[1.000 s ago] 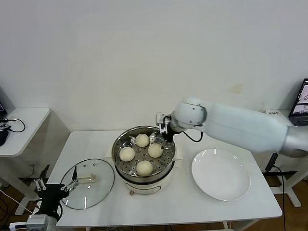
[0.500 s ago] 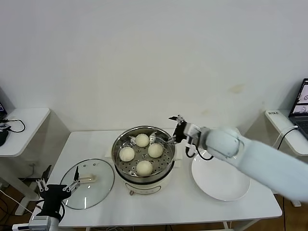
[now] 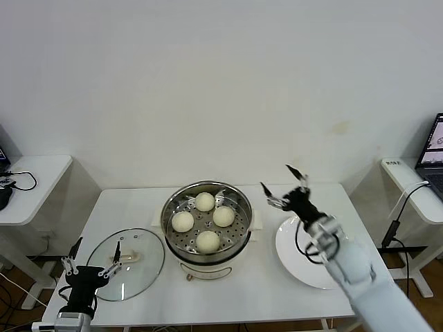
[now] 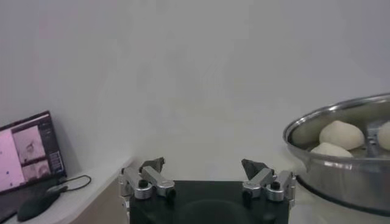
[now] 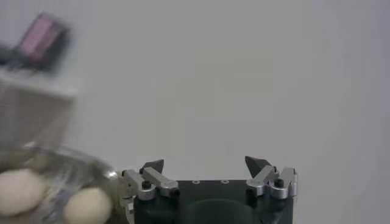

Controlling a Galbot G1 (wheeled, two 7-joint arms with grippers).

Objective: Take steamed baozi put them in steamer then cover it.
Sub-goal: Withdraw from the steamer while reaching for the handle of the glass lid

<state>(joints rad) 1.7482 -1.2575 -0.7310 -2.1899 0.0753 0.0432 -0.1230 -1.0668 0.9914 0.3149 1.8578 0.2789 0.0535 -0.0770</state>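
Note:
The steamer [image 3: 176, 243], a shiny steel pot on a white base, stands mid-table with several cream-white baozi [image 3: 208, 241] on its perforated tray. The cover [image 3: 142, 266], a glass lid with a cream handle, lies flat on the table left of the steamer. My left gripper [image 3: 95, 252] hangs open over the lid's near-left edge, with nothing between its fingers; its wrist view shows the steamer [image 4: 341, 167] and baozi [image 4: 341, 134] beyond its gripper [image 4: 203, 164]. My right gripper [image 3: 280, 181] is open and empty in the air right of the steamer. In its wrist view, baozi [image 5: 88, 204] lie beside that gripper [image 5: 205, 163].
A bare white plate [image 3: 291, 266] lies right of the steamer, under my right arm. A low side table [image 3: 34, 173] with a mouse stands at the left, and a laptop [image 3: 435, 146] at the right edge. A screen [image 4: 27, 149] shows in the left wrist view.
My right arm has drawn back from the steamer's far rim to the right, above the plate, gripper still open. My left gripper has shifted slightly by the lid.

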